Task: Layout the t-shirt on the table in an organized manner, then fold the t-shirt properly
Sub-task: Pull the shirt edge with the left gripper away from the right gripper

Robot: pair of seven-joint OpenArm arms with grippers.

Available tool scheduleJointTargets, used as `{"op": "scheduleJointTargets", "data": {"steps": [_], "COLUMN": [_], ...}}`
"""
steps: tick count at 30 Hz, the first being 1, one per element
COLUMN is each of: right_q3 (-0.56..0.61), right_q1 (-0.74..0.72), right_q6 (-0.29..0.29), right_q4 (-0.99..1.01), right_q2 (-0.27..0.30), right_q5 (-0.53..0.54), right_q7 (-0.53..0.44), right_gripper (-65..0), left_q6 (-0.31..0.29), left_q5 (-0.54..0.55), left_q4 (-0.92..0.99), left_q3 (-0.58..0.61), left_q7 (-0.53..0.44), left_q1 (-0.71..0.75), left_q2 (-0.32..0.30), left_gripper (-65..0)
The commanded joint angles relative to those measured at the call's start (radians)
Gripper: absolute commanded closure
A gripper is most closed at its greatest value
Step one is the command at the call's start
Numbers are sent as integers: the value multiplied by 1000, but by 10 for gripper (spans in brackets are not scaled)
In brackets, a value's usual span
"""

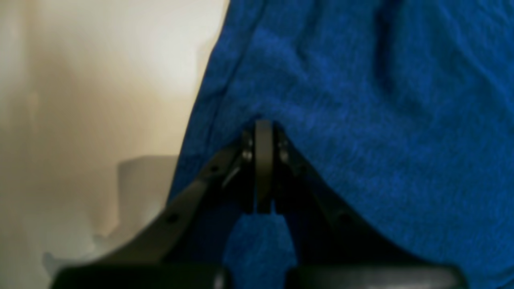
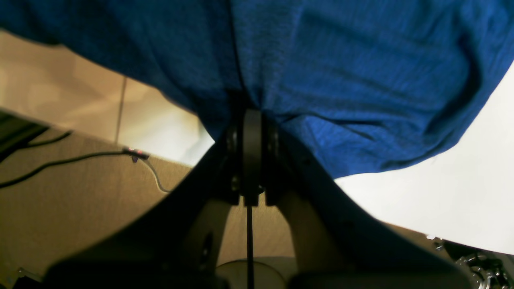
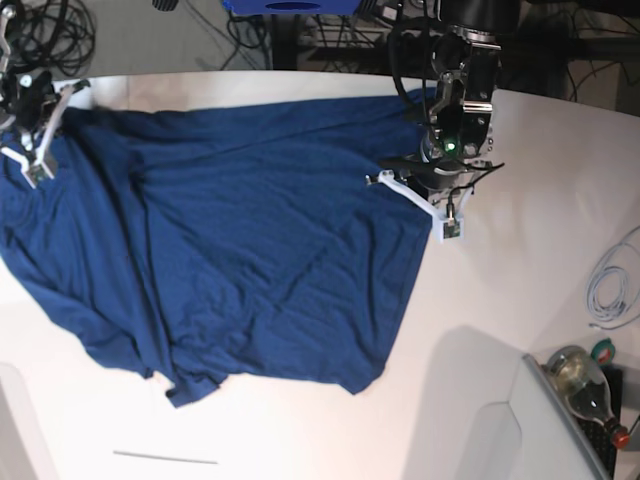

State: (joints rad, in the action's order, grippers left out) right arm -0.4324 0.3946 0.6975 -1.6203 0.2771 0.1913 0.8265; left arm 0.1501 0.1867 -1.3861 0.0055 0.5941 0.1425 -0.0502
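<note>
Table [image 3: 500,300]: white, we see the t-shirt [image 3: 230,250] spread across it.
Left tool [image 1: 263,132]: pinching shirt fabric.
Right tool [image 2: 252,120]: likewise pinching, seemingly near a hem.

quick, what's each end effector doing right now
Left end effector: shut on the t-shirt.
Right end effector: shut on the t-shirt.

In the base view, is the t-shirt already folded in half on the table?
No. The t-shirt lies spread in a single wrinkled layer across the table, with no half laid over the other.
</note>
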Motion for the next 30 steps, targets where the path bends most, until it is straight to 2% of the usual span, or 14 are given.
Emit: {"op": "scheduleJointTargets", "data": {"steps": [1,13,17,23,30], "right_q3": [-9,-10,-49,-53,-53], "right_q1": [8,65,76,85,85], "right_q6": [1,1,1,1,1], "right_q4": [-16,-21,-19,-15,-11], "right_q2": [15,15,15,15,1], "right_q5": [4,4,4,4,3], "right_q7": [-8,29,30,77,83], "right_gripper": [0,0,0,0,0], "left_q6": [3,3,3,3,3], "left_q5": [-5,-5,-5,-5,-5], "left_q4": [-9,-6,-6,-6,-12], "left_q3": [-2,0,0,0,0], "left_q7": [5,5,5,5,5], "left_q1": [-7,-17,-20,-22,-22], "left_q2": [-1,-24,-37,-37,-38], "left_gripper": [0,0,0,0,0]}}
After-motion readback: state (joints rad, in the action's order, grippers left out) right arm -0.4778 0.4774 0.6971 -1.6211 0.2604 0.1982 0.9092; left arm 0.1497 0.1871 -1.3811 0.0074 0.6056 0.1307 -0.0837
